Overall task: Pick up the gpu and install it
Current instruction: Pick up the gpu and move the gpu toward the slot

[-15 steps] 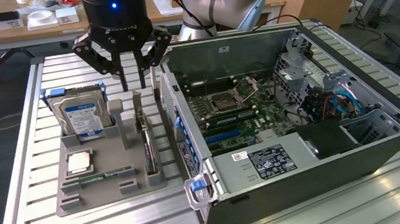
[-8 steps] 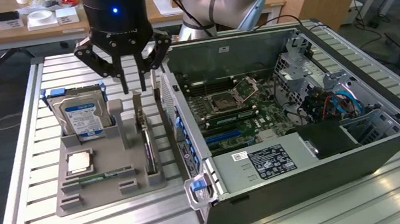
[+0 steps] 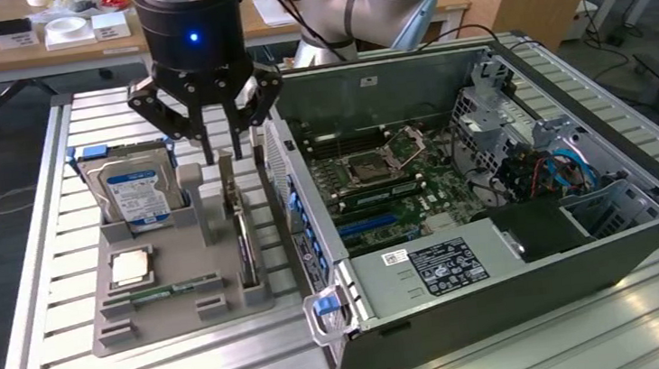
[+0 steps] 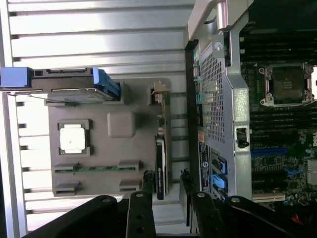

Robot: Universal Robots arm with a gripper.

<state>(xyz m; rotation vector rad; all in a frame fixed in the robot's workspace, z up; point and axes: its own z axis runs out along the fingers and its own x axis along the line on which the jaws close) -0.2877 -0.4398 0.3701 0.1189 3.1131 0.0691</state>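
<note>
exterior view: hand [image 3: 220, 152] released above gpu [image 3: 241, 238], hdd [image 3: 135, 194] & pc case [image 3: 535, 301] flanking.

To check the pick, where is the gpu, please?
In the exterior view, the gpu stands on edge in the grey tray, between hard drive and computer case.

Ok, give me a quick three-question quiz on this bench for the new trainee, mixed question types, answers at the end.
1. True or false: the gpu lies flat in the grey tray.
2. What stands upright in the tray on the exterior view's left of the gpu? A) hard drive B) fan C) keyboard
3. Fill in: the gripper is just above the gpu with its jaws ____.

Key: 1 false, it stands on edge; 2 A; 3 open.
</note>
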